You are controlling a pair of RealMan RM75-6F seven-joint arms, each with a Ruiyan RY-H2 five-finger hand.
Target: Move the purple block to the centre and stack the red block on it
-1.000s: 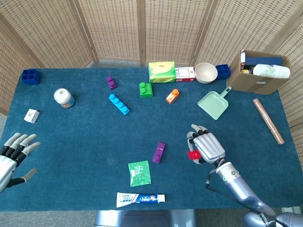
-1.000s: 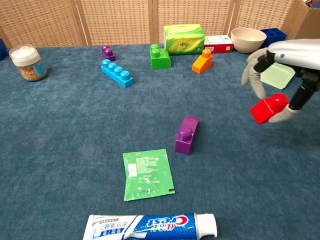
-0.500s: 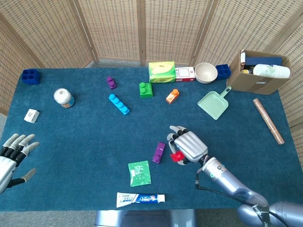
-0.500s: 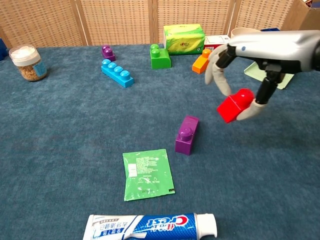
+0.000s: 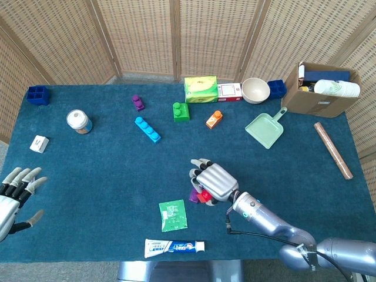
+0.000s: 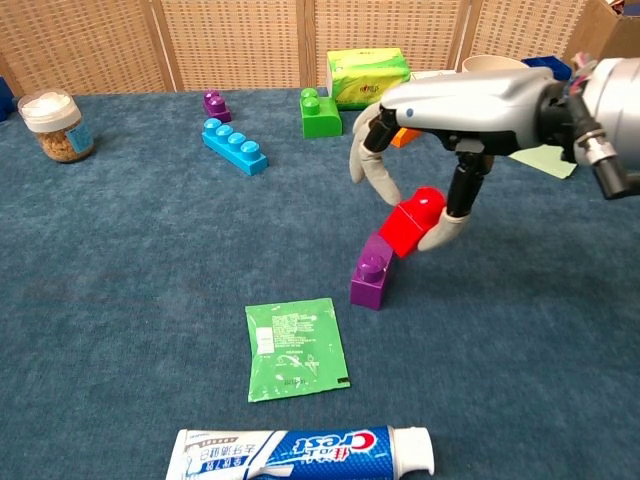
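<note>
Nearby, green packet (image 6: 296, 347); right hand (image 6: 420, 170) fingers clamp red block (image 6: 412, 222) over purple block (image 6: 373, 270).

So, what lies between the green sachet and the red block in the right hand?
In the chest view, the purple block lies between the green sachet and the red block that the right hand holds.
</note>
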